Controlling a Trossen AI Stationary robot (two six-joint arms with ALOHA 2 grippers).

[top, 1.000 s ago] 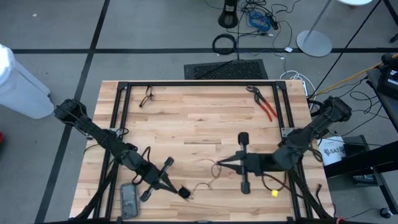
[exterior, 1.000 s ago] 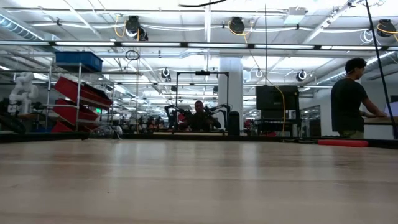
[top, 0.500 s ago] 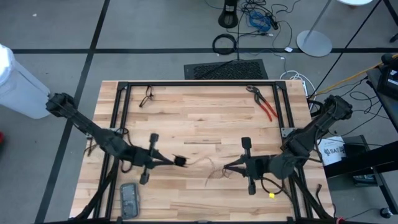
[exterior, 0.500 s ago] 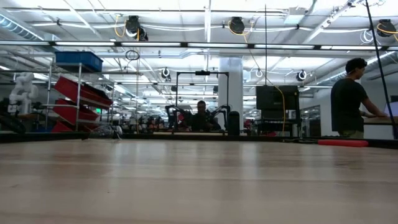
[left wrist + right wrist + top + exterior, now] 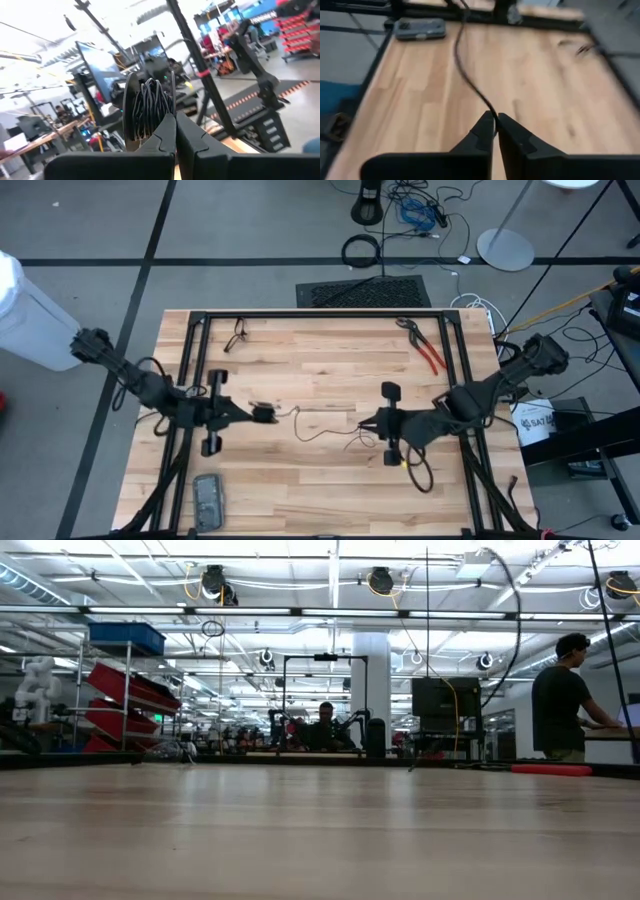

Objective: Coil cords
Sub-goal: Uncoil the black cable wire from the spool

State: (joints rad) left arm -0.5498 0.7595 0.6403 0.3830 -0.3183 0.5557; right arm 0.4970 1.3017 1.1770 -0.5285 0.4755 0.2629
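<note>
Left gripper (image 5: 262, 414), clenched on a wound bundle of the cord (image 5: 151, 107) at the table's (image 5: 320, 345) left-centre; the black cord (image 5: 325, 425) trails rightward across the boards; right gripper (image 5: 366, 424), pinched onto the strand (image 5: 470, 80) right of centre.
</note>
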